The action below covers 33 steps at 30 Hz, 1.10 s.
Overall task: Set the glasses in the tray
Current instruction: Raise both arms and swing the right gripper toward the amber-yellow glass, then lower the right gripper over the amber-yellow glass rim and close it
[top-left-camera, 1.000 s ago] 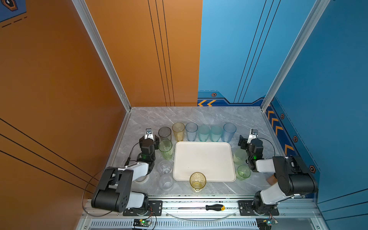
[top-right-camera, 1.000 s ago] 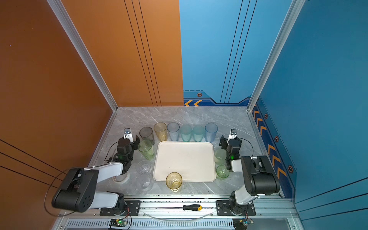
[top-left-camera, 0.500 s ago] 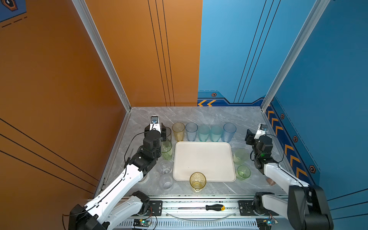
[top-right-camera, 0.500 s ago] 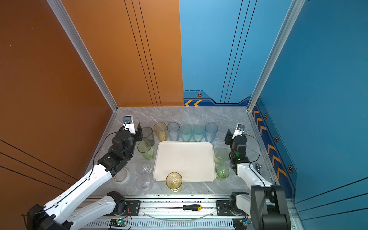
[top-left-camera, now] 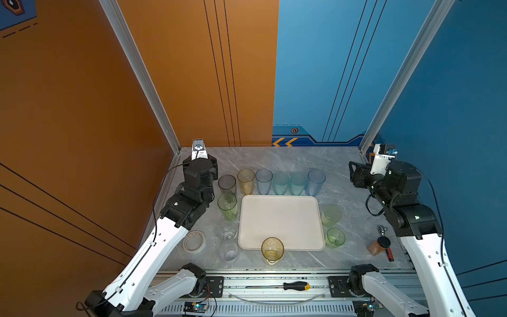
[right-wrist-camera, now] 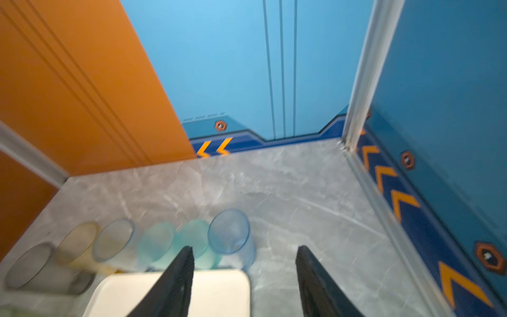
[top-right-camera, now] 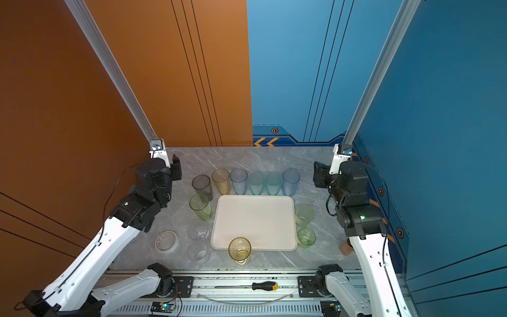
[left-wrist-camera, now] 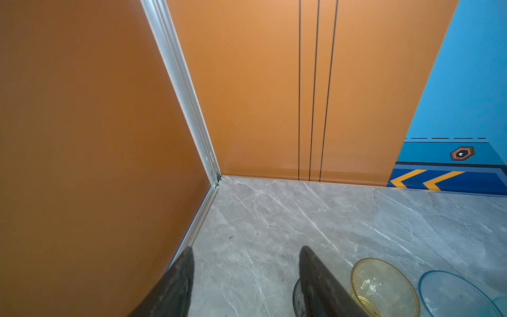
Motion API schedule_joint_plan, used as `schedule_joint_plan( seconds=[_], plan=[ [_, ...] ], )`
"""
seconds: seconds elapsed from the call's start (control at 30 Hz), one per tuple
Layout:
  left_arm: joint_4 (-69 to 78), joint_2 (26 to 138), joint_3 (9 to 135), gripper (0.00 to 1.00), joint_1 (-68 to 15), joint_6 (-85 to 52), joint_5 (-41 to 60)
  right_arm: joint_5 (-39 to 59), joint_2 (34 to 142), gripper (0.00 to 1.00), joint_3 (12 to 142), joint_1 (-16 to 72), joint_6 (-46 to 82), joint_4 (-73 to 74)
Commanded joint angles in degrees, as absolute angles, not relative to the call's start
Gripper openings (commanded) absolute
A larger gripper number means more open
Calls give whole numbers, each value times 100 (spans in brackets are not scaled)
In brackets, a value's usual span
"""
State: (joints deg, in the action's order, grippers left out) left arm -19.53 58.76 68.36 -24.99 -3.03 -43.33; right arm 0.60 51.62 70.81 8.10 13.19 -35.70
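The cream tray [top-left-camera: 279, 219] lies bare in mid-table. Several glasses stand in a row behind it, from a grey one [top-left-camera: 227, 184] to a blue one [top-left-camera: 316, 181]. A tall green glass [top-left-camera: 227, 205] and two clear ones [top-left-camera: 227, 232] stand to its left. Two green ones [top-left-camera: 331, 215] are on its right, and a short yellow glass [top-left-camera: 272, 248] is at its front edge. My left gripper [left-wrist-camera: 247, 274] hangs open over bare table beside the grey glass. My right gripper [right-wrist-camera: 244, 274] is open over bare table behind and to the right of the tray, empty.
A tape roll [top-left-camera: 194, 241] lies front left. A brown jar with a black lid [top-left-camera: 378, 245] and a red-handled tool [top-left-camera: 389, 254] sit front right by the right arm. A screwdriver [top-left-camera: 296, 286] rests on the front rail. Walls close three sides.
Both arms have unfolded and lifted from low beside the tray. The grippers now sit higher and farther back, and both pairs of jaws stand narrower.
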Motion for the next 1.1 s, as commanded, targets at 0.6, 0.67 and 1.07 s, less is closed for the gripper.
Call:
schedule_joint_plan(
  seconds=[0.6,0.67,1.07],
  plan=[
    [-3704,6275,7453,56,-2283,-1240,-3151,-235,7576,33,8926,5190,1778,-7194],
    [-3750,6280,7465,56,-2314,-1231,-3164,-159,7654,32,8841,5479,1877,-7216],
    [-3876,6328,7481,55,-2386,-1176,-3200,-212,8099,30,8380,6540,2353,-7212]
  ],
)
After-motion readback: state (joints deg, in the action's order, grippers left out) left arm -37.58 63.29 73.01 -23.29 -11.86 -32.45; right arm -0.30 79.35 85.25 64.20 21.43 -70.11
